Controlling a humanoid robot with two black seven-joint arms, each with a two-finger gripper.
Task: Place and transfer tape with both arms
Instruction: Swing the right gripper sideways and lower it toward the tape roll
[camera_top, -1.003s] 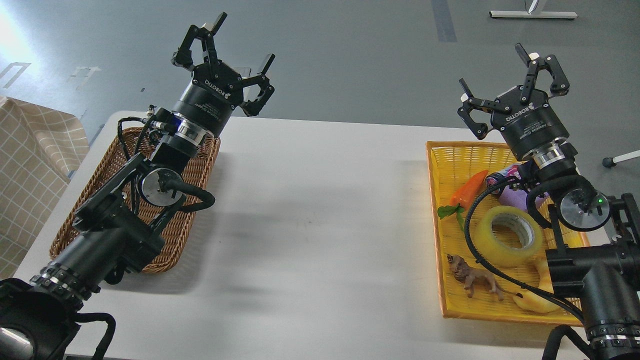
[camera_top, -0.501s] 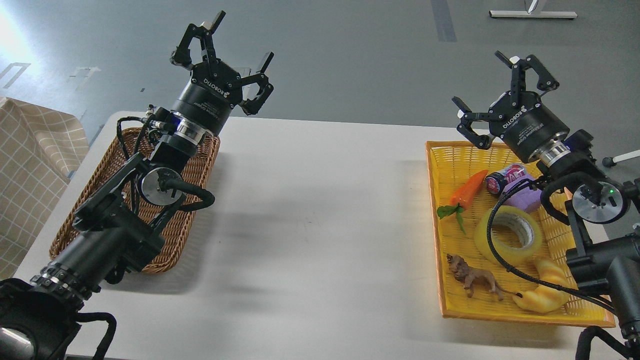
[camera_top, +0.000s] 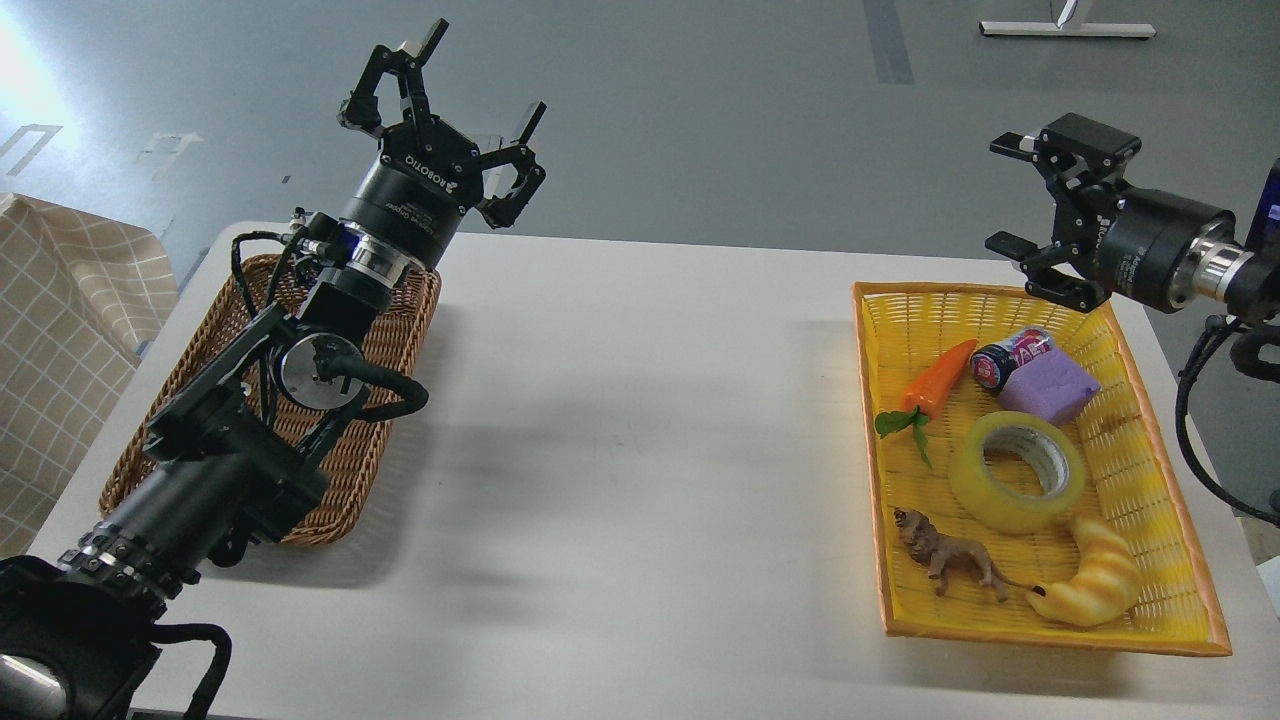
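The tape (camera_top: 1017, 472), a translucent yellowish roll with a grey-white core, lies flat in the middle of the yellow basket (camera_top: 1190, 560) at the right. My right gripper (camera_top: 1015, 205) is open and empty, pointing left above the basket's far right corner, well above and behind the tape. My left gripper (camera_top: 455, 90) is open and empty, raised above the far end of the brown wicker basket (camera_top: 200, 380) at the left, far from the tape.
The yellow basket also holds a toy carrot (camera_top: 935, 381), a small can (camera_top: 1010, 357), a purple block (camera_top: 1048, 389), a toy lion (camera_top: 950, 560) and a yellow croissant toy (camera_top: 1095, 578). The white table (camera_top: 640, 450) lies between the baskets. A checked cloth (camera_top: 60, 330) is at far left.
My right arm has swung up and to the right, and its gripper has turned from pointing up to pointing left, uncovering the tape. The left arm has barely moved.
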